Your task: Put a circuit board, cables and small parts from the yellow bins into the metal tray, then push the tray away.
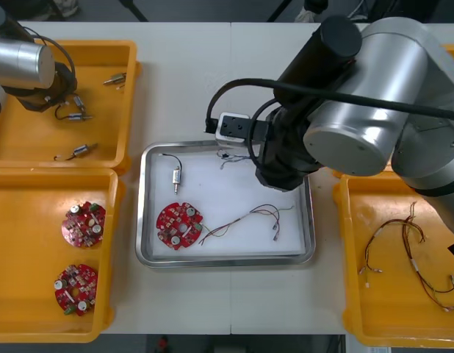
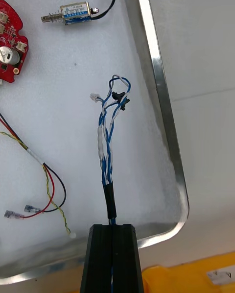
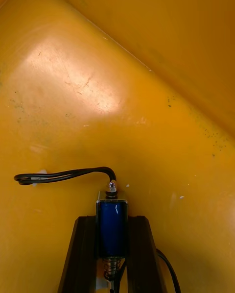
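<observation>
Blue and white cable (image 2: 108, 141): light, limp twisted pair, reaching out from the fingers over the white floor at the tray's far right. It is best taken by its black sleeve.
Right gripper (image 2: 111, 230): fingers pinched together on the wires just behind that sleeve.
Metal tray (image 1: 225, 259): holds a circuit board (image 1: 179, 224), a red and yellow cable (image 1: 249, 218) and a small metal part (image 1: 176, 176).
Held metal part (image 3: 112, 234): rigid, smooth, probably slippery. Its black lead is floppy, so the body is the place to grip.
Left gripper (image 3: 111, 219): clamped across that body, low in the far left bin (image 1: 109, 103).
</observation>
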Controlling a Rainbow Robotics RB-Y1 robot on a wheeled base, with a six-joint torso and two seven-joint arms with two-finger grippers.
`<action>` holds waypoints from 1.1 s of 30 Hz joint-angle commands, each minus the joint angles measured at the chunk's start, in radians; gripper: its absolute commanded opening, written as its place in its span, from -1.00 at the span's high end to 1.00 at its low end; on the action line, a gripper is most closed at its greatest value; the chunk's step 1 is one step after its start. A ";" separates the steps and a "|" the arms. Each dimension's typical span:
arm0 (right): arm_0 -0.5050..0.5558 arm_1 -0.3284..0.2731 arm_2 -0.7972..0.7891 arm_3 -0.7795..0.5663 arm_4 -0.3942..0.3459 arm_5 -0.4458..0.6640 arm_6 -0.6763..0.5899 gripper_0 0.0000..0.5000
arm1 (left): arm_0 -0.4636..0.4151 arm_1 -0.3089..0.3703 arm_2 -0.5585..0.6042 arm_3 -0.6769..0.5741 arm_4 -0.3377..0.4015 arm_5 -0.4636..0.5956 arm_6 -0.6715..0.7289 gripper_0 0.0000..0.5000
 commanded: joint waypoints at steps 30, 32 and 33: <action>-0.045 0.027 0.284 0.274 0.225 -0.266 0.134 -1.00 | 0.028 0.095 0.125 -0.416 -0.011 0.518 -0.053 1.00; -0.047 0.030 0.284 0.274 0.230 -0.263 0.131 -1.00 | 0.029 0.099 0.125 -0.455 0.003 0.558 -0.059 1.00; -0.047 0.030 0.283 0.274 0.230 -0.260 0.131 -1.00 | 0.034 0.105 0.125 -0.482 0.012 0.579 -0.062 1.00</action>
